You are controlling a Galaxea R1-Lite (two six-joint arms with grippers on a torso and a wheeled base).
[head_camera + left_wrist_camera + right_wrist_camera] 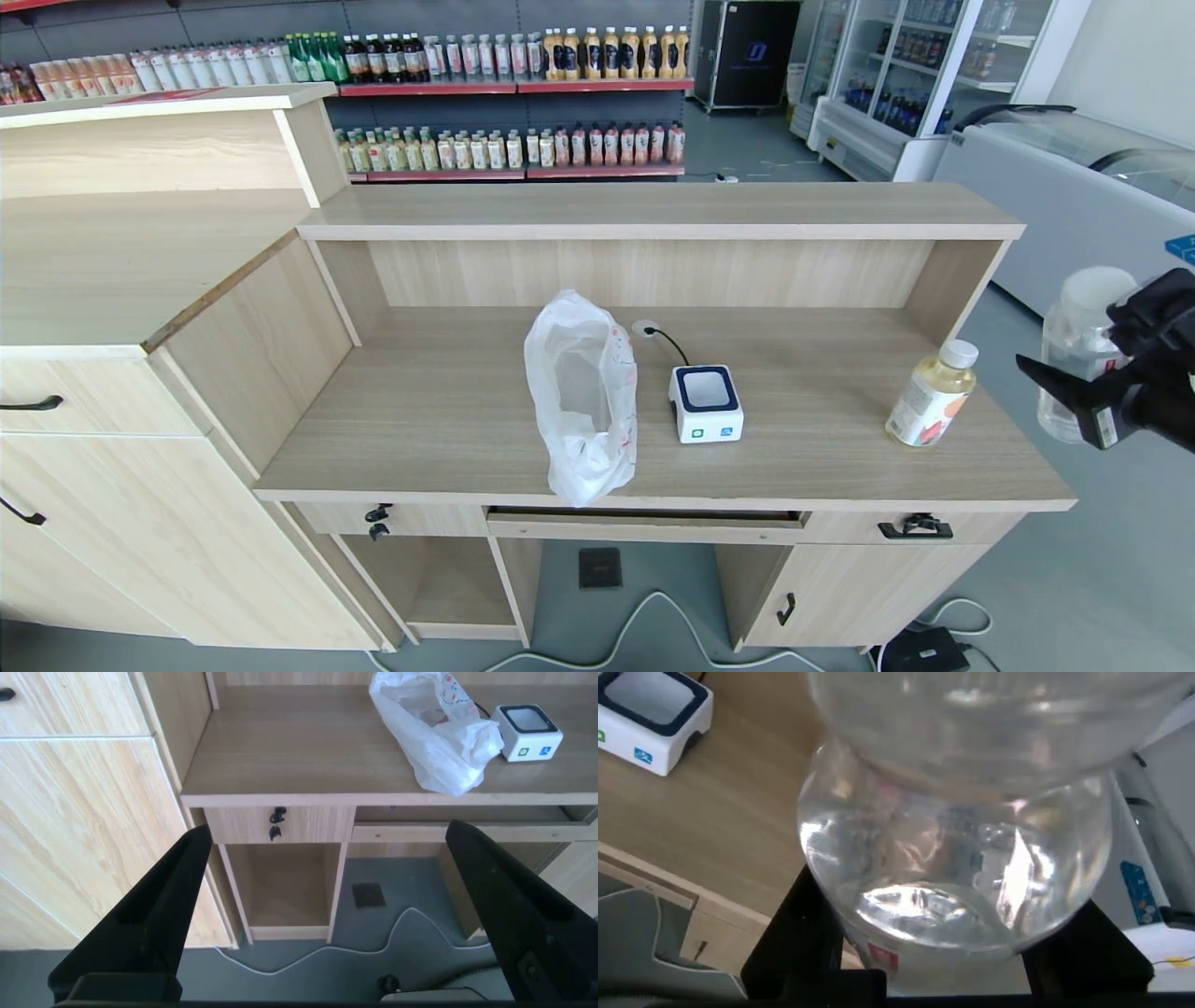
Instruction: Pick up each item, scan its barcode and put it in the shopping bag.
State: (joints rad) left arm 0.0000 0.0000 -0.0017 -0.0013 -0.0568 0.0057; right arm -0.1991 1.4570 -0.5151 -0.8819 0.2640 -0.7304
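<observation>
A clear round plastic bottle with a white cap (1074, 350) is being gripped by the right gripper (1111, 373). One black jaw is being pressed on each side of it, so the jaws are being kept apart just as far as the bottle is wide. The bottle is being held up in the air, past the right end of the light wooden desk (812, 467).

A small bottle of yellow juice with a white cap (934, 397) is being seen standing on the desk, to the side of those jaws and near them. It is not being touched.

The left gripper (327, 831) is being held with its jaws wide open, and nothing is being gripped between them. These jaws are being held higher than the desk top, in front of the desk. Beyond them and lower down, a thin white plastic shopping bag (434, 737) is being seen standing on the desk top. Just beside the bag, a small white square scanner with a dark blue frame (528, 733) is being seen sitting flat on the desk. The scanner is lying between the bag and the juice bottle.
</observation>
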